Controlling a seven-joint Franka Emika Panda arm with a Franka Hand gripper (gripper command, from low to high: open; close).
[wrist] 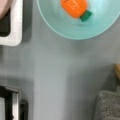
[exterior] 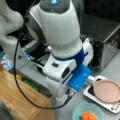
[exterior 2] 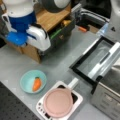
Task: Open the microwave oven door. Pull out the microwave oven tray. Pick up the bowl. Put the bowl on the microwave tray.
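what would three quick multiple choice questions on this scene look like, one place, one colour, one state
1. Where is the bowl? A on the plate; B on the table; C inside the oven.
2. What colour is the plate? A pink; B green; C black.
3. How is the door? A shut; B open; C missing.
Answers: B, it sits on the grey table beside the white slab; A, plainly pink; B, it lies folded down, handle outward. The gripper is in view.
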